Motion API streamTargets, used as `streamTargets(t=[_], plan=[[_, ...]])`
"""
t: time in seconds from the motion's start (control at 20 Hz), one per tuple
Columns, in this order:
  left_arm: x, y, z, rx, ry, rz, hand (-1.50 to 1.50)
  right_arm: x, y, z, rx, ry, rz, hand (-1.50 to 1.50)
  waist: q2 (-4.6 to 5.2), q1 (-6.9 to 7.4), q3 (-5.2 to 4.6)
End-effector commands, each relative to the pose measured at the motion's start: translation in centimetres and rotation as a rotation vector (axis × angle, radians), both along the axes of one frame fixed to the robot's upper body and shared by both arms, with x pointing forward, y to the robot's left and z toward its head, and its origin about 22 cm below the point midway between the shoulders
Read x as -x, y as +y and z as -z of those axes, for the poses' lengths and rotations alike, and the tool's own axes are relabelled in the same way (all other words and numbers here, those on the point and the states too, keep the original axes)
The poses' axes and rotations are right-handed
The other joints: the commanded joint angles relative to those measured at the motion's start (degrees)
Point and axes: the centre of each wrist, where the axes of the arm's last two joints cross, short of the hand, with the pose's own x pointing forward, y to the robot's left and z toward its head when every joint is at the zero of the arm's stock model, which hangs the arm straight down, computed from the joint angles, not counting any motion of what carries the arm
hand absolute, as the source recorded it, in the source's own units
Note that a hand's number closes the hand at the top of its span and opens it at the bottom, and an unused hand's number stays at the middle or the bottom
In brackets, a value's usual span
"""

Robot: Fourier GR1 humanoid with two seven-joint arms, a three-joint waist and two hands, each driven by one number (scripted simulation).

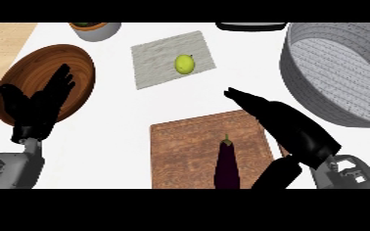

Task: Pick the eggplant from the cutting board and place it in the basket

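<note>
From the head view I count one dark purple eggplant [227, 165] lying on the brown wooden cutting board [184, 151]. My right hand [289, 127] hovers just right of it, fingers straight, holding nothing. My left hand [39, 103] rests open, left of the board. The grey woven basket [303, 85] stands beyond the board's right side.

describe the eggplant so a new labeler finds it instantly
Find the brown wooden cutting board at the bottom centre of the white counter. The eggplant lies lengthwise on its right half, beside the right hand. It is dark purple, long and slim; the other produce is a round yellow-green fruit.
</note>
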Motion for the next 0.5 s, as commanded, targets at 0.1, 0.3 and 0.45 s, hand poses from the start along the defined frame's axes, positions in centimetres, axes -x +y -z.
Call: streamTargets(t=[0.1, 0.3, 0.45], plan=[[-0.4, 1.0, 0.5, -0.001, 0.009, -0.002, 0.0, 1.1, 3.1, 4.5, -0.154, -0.005, 0.045, -1.5, 0.06, 0.01, -0.03], [-1.9, -0.7, -0.9, -0.003, -0.003, 0.022, 0.0, 0.1, 1.9, 8.2, 0.002, 0.04, 0.029, -1.5, 0.05, -0.12, -0.03], [-1.9, -0.7, 0.6, 0.001, 0.005, 0.008, 0.0, -0.4, 3.2, 8.1, 0.046, 0.073, 0.027, -1.5, 0.04, -0.11, -0.05]])
